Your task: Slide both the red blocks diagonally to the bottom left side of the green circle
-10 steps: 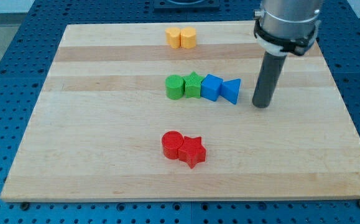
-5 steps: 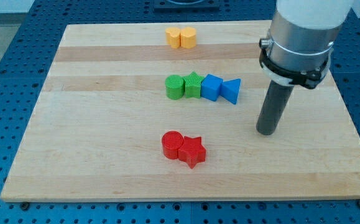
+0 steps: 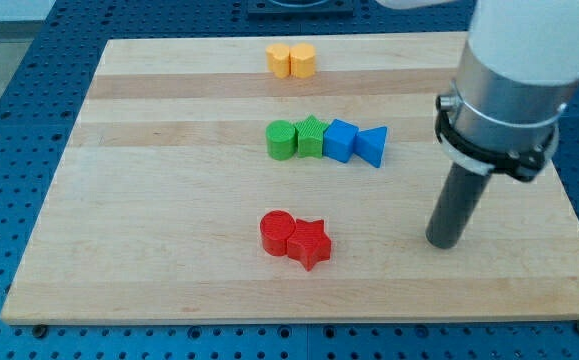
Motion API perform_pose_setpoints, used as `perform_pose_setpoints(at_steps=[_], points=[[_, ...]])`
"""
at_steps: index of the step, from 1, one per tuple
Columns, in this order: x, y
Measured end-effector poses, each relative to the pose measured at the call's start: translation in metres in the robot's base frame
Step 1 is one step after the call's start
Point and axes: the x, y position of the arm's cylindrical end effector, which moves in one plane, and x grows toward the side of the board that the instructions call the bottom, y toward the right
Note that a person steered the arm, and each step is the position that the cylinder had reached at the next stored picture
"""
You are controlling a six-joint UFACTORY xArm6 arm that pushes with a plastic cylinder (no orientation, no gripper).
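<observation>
A red circle block (image 3: 276, 232) and a red star block (image 3: 310, 243) sit touching each other in the lower middle of the wooden board (image 3: 149, 210). The green circle block (image 3: 281, 140) stands above them, at the left end of a row. My tip (image 3: 444, 243) rests on the board well to the right of the red star, at about its height in the view. It touches no block.
Right of the green circle, in one row, sit a green star (image 3: 311, 136), a blue block (image 3: 340, 140) and a blue triangle (image 3: 373, 146). Two orange blocks (image 3: 290, 60) sit side by side near the view's top edge of the board.
My tip has moved toward the view's bottom and slightly right, from beside the blue triangle to level with the red blocks. No block has moved.
</observation>
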Motion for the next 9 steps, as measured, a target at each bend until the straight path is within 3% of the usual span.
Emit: perform_pose_setpoints(at_steps=[1, 6, 7, 8, 9], points=[[0.016, -0.007], [0.011, -0.187], [0.020, -0.190], [0.044, -0.154], [0.037, -0.136]])
